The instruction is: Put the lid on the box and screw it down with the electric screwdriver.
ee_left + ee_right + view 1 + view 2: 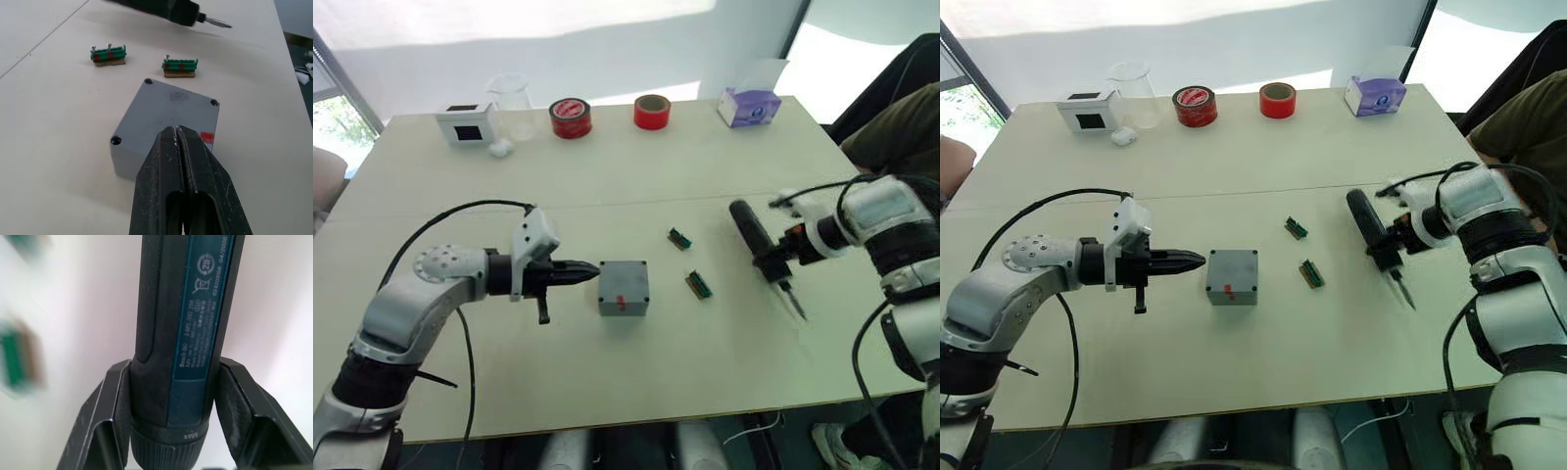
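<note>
The surface (705, 176) carries everything; its near edge is cut off behind my own arms. At its right edge a person's dark sleeve (891, 127) is partly out of frame.

The box (624, 288) sits mid-surface with the lid (178, 105) already on it, red mark on the side facing me. The corner holes look dark; I cannot tell whether screws are in them.

My left jaws (588, 271) are clenched on nothing, tips just beside the box's left side, contact unclear.

My right jaws (173, 401) grasp the electric screwdriver (759, 245) near its bit end, held tilted above the surface well right of the box, bit pointing down toward me.

Between box and screwdriver lie two small green terminal blocks (680, 238) (699, 285).

Along the far edge: a purple tissue box (750, 106), white box with black screen (466, 124), clear beaker (512, 106), two red tape rolls (571, 118) (652, 111).
</note>
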Robot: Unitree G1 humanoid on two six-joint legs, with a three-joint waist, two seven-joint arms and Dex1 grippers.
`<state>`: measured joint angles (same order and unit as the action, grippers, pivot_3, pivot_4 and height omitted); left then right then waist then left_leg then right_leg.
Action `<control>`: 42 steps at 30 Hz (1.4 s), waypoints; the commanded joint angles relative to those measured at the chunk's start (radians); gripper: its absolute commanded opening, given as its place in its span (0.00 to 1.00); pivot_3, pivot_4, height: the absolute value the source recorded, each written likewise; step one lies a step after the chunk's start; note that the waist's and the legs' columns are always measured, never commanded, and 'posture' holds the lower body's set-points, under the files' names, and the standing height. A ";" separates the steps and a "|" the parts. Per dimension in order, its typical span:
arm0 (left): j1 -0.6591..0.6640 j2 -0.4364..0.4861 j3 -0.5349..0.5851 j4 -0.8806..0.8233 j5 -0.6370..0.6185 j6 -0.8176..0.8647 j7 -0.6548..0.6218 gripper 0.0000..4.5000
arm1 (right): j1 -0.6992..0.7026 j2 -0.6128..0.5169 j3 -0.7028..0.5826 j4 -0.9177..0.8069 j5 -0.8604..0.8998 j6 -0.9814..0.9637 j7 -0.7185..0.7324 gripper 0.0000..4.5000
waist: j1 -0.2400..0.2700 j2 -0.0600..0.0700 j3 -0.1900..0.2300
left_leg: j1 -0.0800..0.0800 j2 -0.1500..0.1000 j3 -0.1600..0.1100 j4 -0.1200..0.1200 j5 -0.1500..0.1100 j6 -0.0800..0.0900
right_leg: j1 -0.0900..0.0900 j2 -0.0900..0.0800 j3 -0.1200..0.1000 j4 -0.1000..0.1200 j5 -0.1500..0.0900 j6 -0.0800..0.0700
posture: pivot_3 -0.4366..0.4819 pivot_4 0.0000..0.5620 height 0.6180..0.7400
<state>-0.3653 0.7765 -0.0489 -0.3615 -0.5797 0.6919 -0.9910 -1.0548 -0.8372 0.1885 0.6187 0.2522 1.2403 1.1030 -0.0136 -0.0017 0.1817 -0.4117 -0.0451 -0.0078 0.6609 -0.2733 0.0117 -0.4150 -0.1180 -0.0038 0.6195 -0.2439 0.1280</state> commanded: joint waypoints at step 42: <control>-0.147 -0.140 -0.241 0.283 0.289 -0.219 -0.082 0.00 | 0.672 0.573 -0.180 -1.096 0.159 -0.714 -0.611 0.41 | 0.001 -0.001 -0.001 | -0.009 -0.001 -0.001 0.007 0.001 0.000 | -0.010 0.002 0.001 0.012 0.001 0.001 | 0.48 0.27 1.00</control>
<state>-0.5404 0.6246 -0.2798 -0.1044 -0.3270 0.4532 -1.0793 -0.3869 -0.2665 0.0068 -0.4465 0.4113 0.5799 0.4882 -0.0131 -0.0025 0.1804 -0.4201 -0.0457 -0.0094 0.6681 -0.2720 0.0115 -0.4246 -0.1162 -0.0033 0.6318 -0.2431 0.1292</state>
